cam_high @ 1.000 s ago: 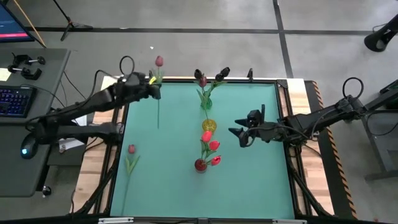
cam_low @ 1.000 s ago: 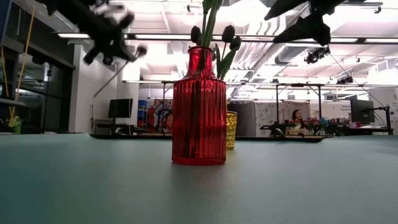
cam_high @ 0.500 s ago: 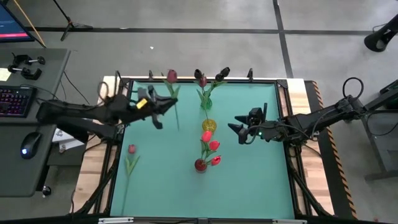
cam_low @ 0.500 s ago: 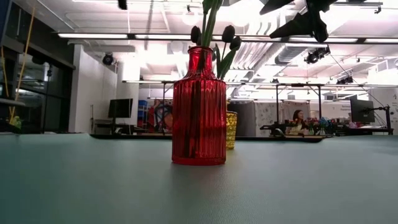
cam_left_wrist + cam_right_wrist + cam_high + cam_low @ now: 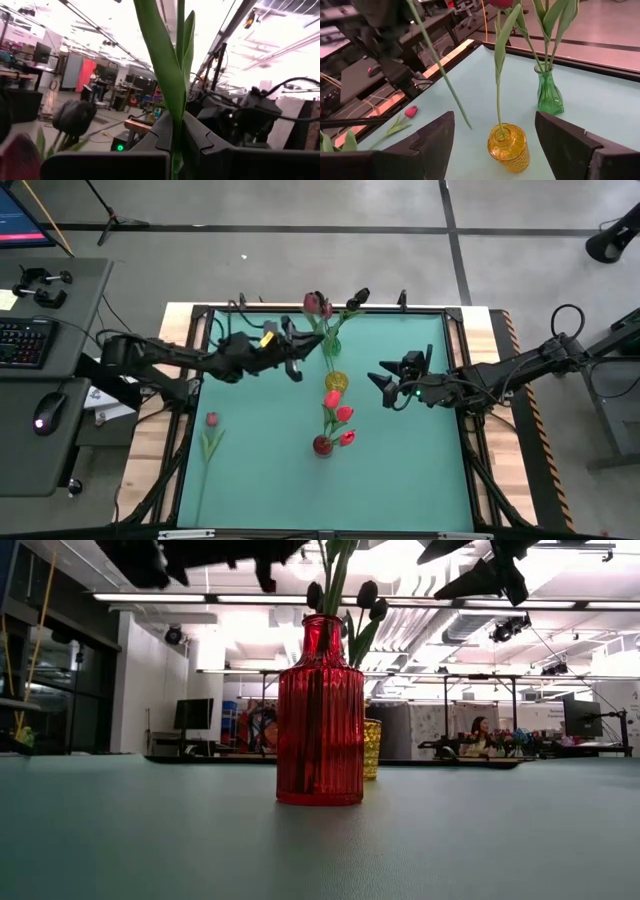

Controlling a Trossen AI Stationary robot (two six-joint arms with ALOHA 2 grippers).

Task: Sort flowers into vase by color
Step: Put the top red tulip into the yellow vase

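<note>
My left gripper (image 5: 297, 347) is shut on a pink-headed flower (image 5: 311, 302) high over the table's far middle, just left of the green vase (image 5: 331, 345). That vase holds near-black tulips. A yellow vase (image 5: 336, 382) and a red vase (image 5: 322, 445) with red tulips stand in a row nearer. A dark pink tulip rises from the yellow vase (image 5: 506, 145). Another pink flower (image 5: 211, 432) lies flat on the mat at the left. My right gripper (image 5: 385, 387) hovers open, right of the yellow vase, with nothing between its fingers. My left gripper pinches the flower's green stem (image 5: 175, 152) between its two fingers, just below the leaves. The fingers come from the table's left, slanting upward, and lie across the stem. The flower is lifted clear and tilted, and its bare lower stem (image 5: 442, 75) hangs free above the mat.
The teal mat (image 5: 400, 470) has open room at the near right and near left. A dark frame rims the table (image 5: 455, 315). A desk with a keyboard and mouse (image 5: 45, 415) stands left of the table. Workstations fill the room beyond.
My left gripper has swung from the table's far left corner toward the right, to beside the green vase, tipping upward as it went. The held flower has travelled with it, clear of the table. Its head now sits next to the green vase's flowers.
</note>
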